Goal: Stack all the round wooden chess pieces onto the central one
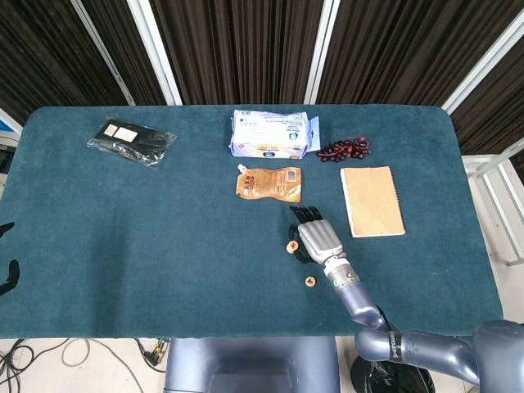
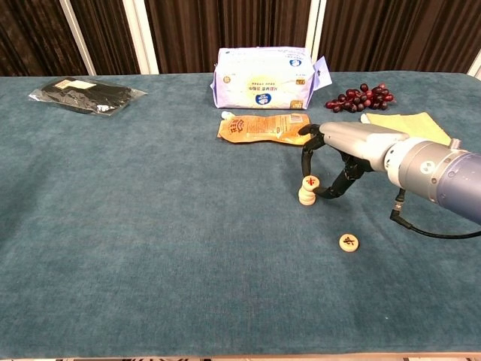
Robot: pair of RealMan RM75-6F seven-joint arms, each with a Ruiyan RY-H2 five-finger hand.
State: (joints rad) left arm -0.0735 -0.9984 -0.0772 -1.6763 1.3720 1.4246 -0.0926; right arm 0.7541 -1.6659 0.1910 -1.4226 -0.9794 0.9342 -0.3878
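Note:
A short stack of round wooden chess pieces (image 2: 307,190) stands mid-table, its top piece marked in red; the head view shows the stack (image 1: 291,246) too. One more chess piece (image 2: 349,242) lies flat nearer the front edge, also seen as a small disc (image 1: 310,282) from the head. My right hand (image 2: 336,154) (image 1: 315,233) hovers just right of the stack. Its fingers curve down around the top piece, one finger behind it and the thumb beside it. Whether they touch it is unclear. Two dark tips (image 1: 6,274) at the left edge may be my left hand.
Behind the stack lies an orange pouch (image 2: 263,128), with a white-purple packet (image 2: 263,78) further back. Grapes (image 2: 361,98) and a tan notebook (image 1: 372,201) sit at the right. A black packet (image 2: 83,95) lies at the far left.

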